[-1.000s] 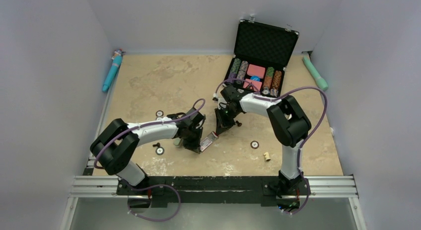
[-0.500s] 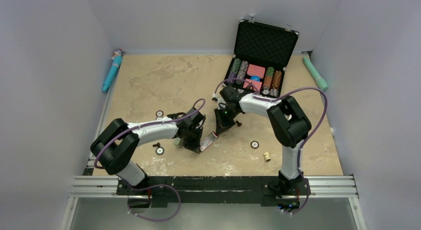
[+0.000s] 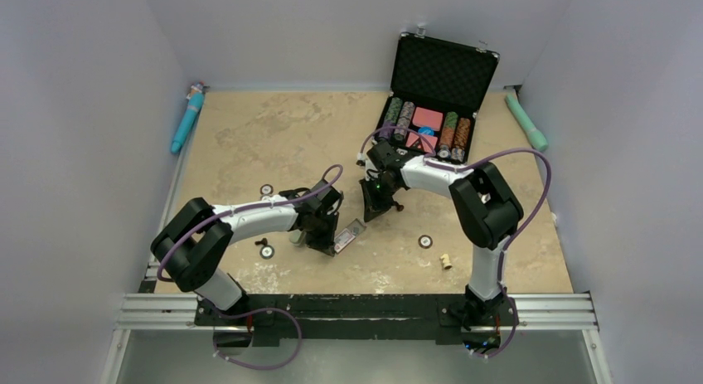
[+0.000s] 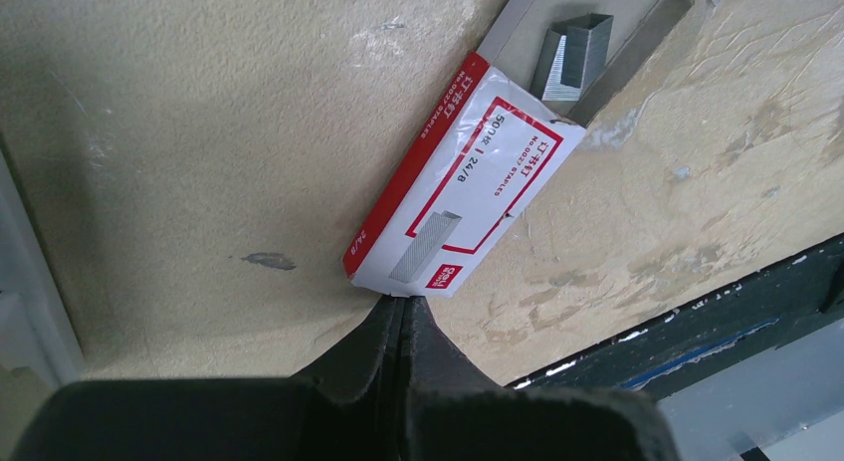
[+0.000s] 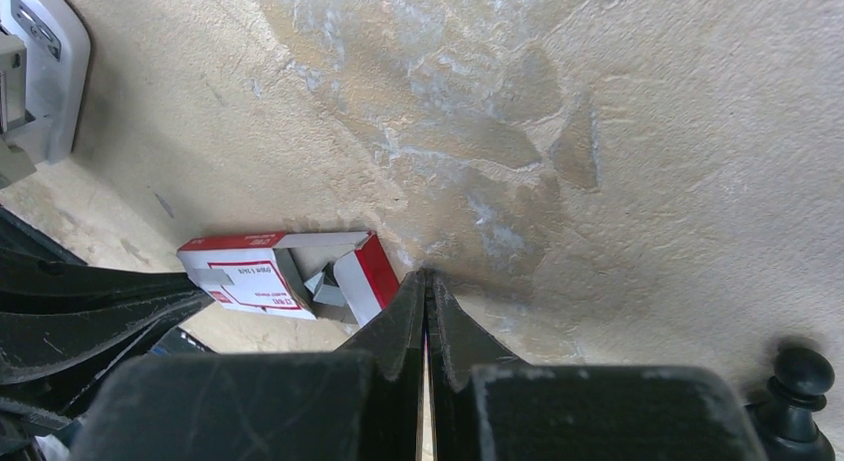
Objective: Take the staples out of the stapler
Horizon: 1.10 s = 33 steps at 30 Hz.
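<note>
A small red-and-white staple box [image 3: 349, 235] lies on the tan table between my grippers. In the left wrist view the box [image 4: 463, 172] has its grey tray slid out at the far end, with a short silvery-grey strip of staples [image 4: 575, 55] in it. The staples [image 5: 320, 287] also show in the right wrist view, inside the open box [image 5: 254, 272]. My left gripper [image 4: 403, 304] is shut, tips against the box's near edge. My right gripper [image 5: 426, 279] is shut, beside the box's open red flap. A white-grey object [image 5: 35, 73], possibly the stapler, is cut off at the frame edge.
An open black case [image 3: 431, 94] of poker chips stands at the back right. Black-rimmed discs [image 3: 425, 241] [image 3: 266, 189] [image 3: 267, 251] lie on the table. A small black peg [image 5: 801, 371] stands by the right gripper. Teal tools lie at the far left [image 3: 187, 117] and far right [image 3: 527, 123].
My right gripper has drawn back slightly from the box, and more of the grey tray end now shows. The left arm has not moved.
</note>
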Each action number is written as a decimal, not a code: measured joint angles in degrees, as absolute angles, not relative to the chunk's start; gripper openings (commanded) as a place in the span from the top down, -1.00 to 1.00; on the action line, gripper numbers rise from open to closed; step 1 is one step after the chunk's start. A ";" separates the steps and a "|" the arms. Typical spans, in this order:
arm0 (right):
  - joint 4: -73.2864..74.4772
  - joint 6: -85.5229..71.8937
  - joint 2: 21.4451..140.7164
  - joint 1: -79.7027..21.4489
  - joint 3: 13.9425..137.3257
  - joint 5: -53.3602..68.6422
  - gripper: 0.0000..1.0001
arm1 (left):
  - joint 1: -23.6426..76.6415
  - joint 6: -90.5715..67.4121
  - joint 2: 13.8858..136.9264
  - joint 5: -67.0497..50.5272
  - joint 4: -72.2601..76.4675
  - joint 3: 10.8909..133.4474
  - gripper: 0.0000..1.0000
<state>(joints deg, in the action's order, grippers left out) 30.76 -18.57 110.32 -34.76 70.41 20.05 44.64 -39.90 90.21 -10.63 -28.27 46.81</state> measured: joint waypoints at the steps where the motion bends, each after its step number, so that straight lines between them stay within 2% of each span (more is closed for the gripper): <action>1: 30.70 -18.52 110.32 -34.76 70.37 20.18 1.00 | 44.64 -39.90 90.21 -10.63 -28.27 46.81 1.00; 33: 29.61 -17.50 111.04 -35.00 70.08 24.05 1.00 | 44.71 -39.42 93.56 -11.99 -29.58 50.09 1.00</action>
<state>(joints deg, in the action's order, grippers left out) 29.61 -17.50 111.04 -35.00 70.08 24.05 44.71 -39.42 93.56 -11.99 -29.58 50.09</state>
